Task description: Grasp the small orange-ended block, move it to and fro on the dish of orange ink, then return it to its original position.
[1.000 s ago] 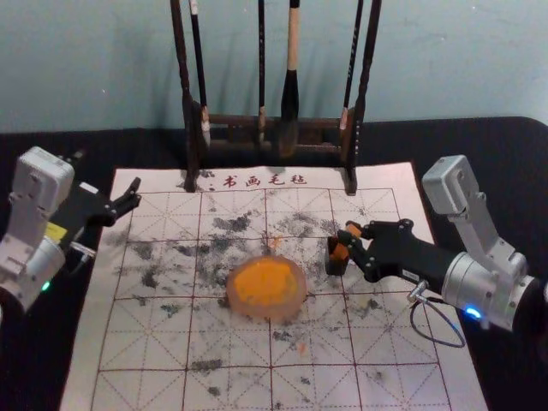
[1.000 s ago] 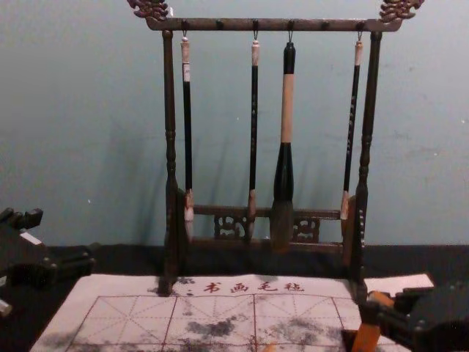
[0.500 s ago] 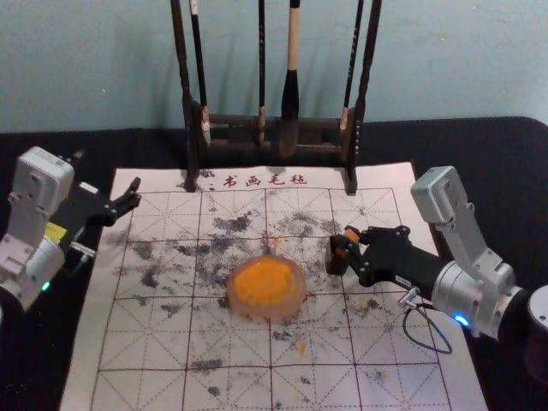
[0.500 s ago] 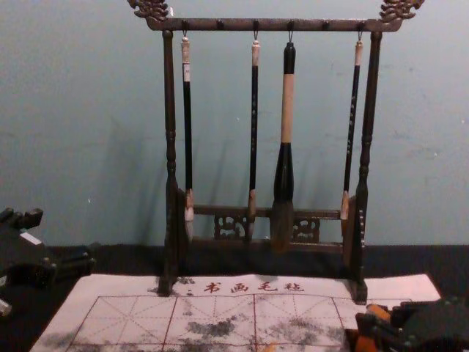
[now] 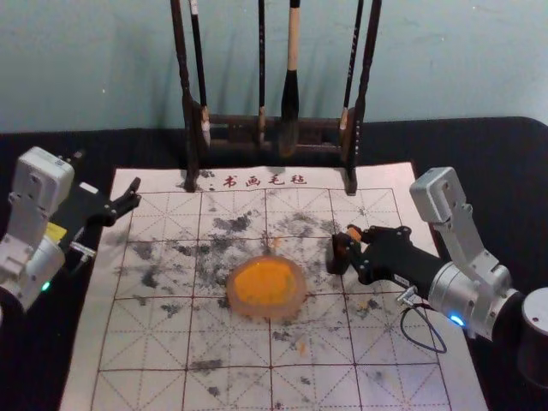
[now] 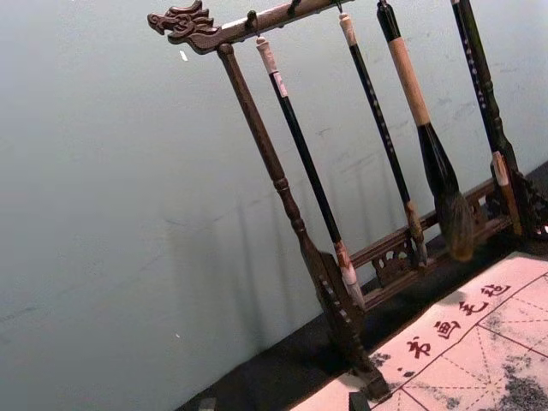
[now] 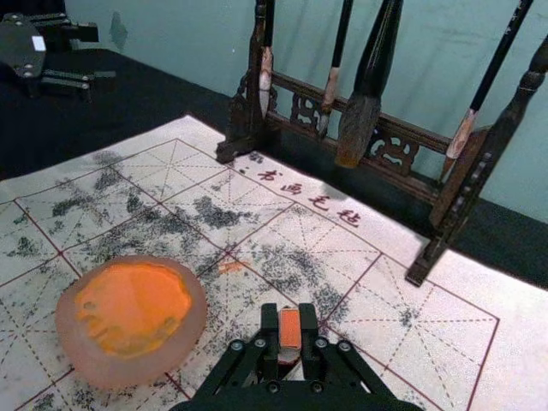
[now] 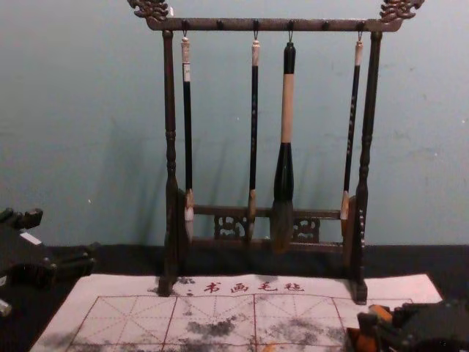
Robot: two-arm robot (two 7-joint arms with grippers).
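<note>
In the head view my right gripper [image 5: 349, 246] is at the right of the ink dish, low over a small dark holder [image 5: 336, 259], with the orange-ended block [image 5: 354, 232] between its fingers. The right wrist view has the right gripper [image 7: 290, 332] shut on the block [image 7: 289, 324], fingers on both sides. How deep the block sits in the holder is hidden. The round dish [image 5: 295, 301] holds orange ink. My left gripper [image 5: 130, 197] stays parked at the mat's left edge; in the left wrist view, the left gripper [image 6: 282, 404] is open, its tips apart.
Behind the work stands a dark wooden rack [image 5: 195, 145] with several hanging brushes, its feet at the far edge of the ink-stained gridded mat [image 5: 231, 390]. Black cloth [image 5: 488, 163] surrounds the mat.
My right gripper has come down slightly with the block, and less of the block's orange shows above the holder. Its arm has swung a little inward. The left arm and dish are unchanged.
</note>
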